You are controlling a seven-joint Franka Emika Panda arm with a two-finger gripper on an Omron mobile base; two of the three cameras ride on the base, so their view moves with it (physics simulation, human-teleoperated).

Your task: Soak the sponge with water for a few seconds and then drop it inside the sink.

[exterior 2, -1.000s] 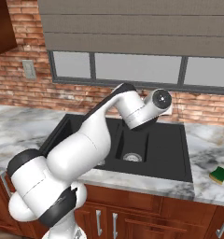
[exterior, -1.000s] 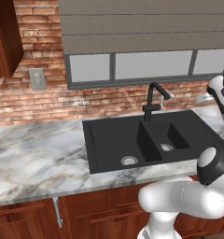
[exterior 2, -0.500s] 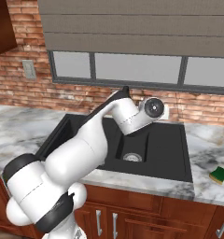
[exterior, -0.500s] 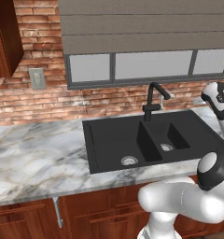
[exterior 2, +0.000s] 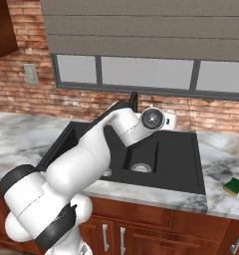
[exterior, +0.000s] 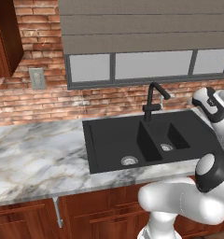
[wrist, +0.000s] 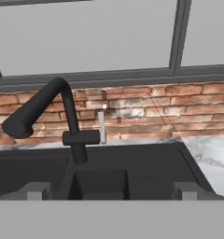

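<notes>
The red brick wall point(wrist: 132, 107) with its grey-framed window point(wrist: 86, 37) rises straight ahead of the tool, beyond everything else. Below and on both sides of the tool spreads the grey-veined white marble desk point(exterior: 34, 158); in the hand view a strip of it shows off to the tool's right, at the foot of the wall.

The white robot arm point(exterior 2: 86, 164) reaches up from the base and bends over the matte black rectangular double-basin sink point(exterior: 109, 140), which is set into the desk directly below and in front of the tool. Its larger basin lies to the tool's left, its smaller basin point(exterior 2: 141, 159) nearly underneath, each with a round silver drain.

The black gooseneck faucet point(wrist: 48, 116) stands at the sink's back edge, just ahead of the tool and a little to its left, spout curving leftward, with a small silver lever beside its base.

The tool point(wrist: 109, 191) shows two dark tips wide apart near the bottom of the hand view, released, with nothing between them.

The small yellow sponge with a dark green face point(exterior 2: 234, 187) lies flat on the desk, well apart from the tool, off to its right past the sink's right rim.
</notes>
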